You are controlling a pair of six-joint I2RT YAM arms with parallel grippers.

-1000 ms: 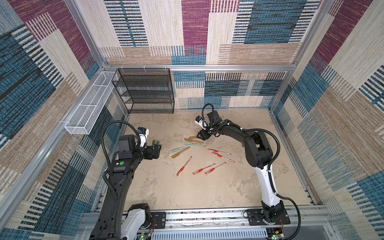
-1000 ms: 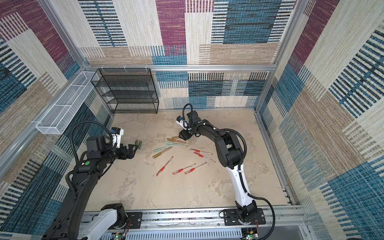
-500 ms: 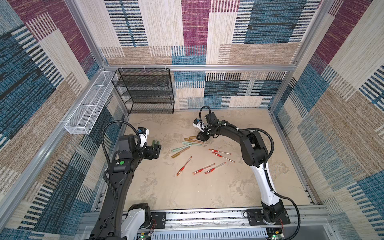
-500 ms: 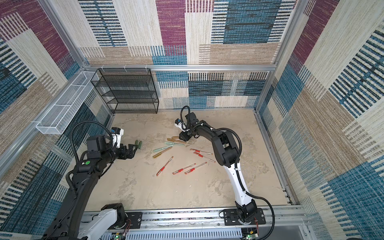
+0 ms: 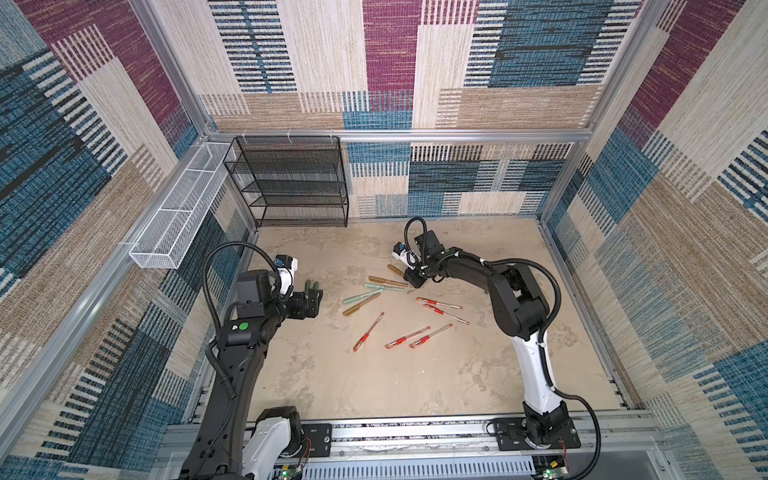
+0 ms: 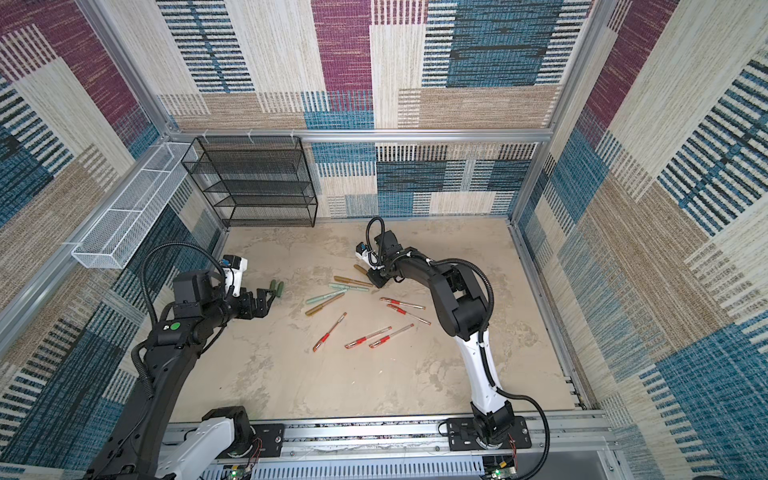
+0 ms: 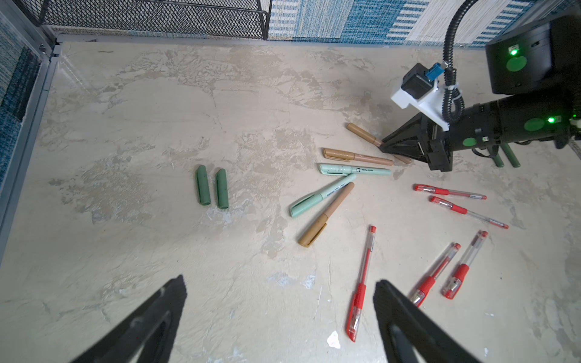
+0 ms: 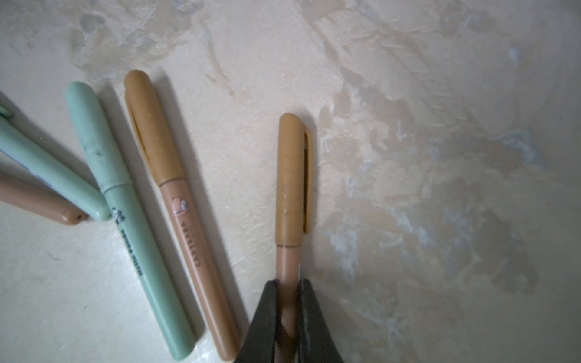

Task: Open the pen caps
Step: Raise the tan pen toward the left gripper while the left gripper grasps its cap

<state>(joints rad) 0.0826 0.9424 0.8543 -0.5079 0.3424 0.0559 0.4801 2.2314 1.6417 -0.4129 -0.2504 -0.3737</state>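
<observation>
The golden-brown cap is seated fully on its brown pen, which lies flat on the table at the far edge of the pen cluster. The right gripper is clamped on the bare barrel just below that cap, one finger on each side. In both top views it reaches down to the table surface with its wrist camera above.

Just beside the gripped pen lie a second brown pen and a mint pen, nearly parallel and both capped. A little nearer the robot, another mint pen and a third brown pen slant side by side, also capped. Five red pens are scattered nearer the robot's base.

Two dark green caps lie loose and side by side, well apart from the pens, on the left part of the table. In both top views they sit just beyond the fingertips of the left gripper, whose jaws stand wide apart and hold nothing. In the left wrist view two dark green barrels show partly from behind the right arm.

A black mesh rack stands at the back wall, and a white wire basket hangs on the left wall
</observation>
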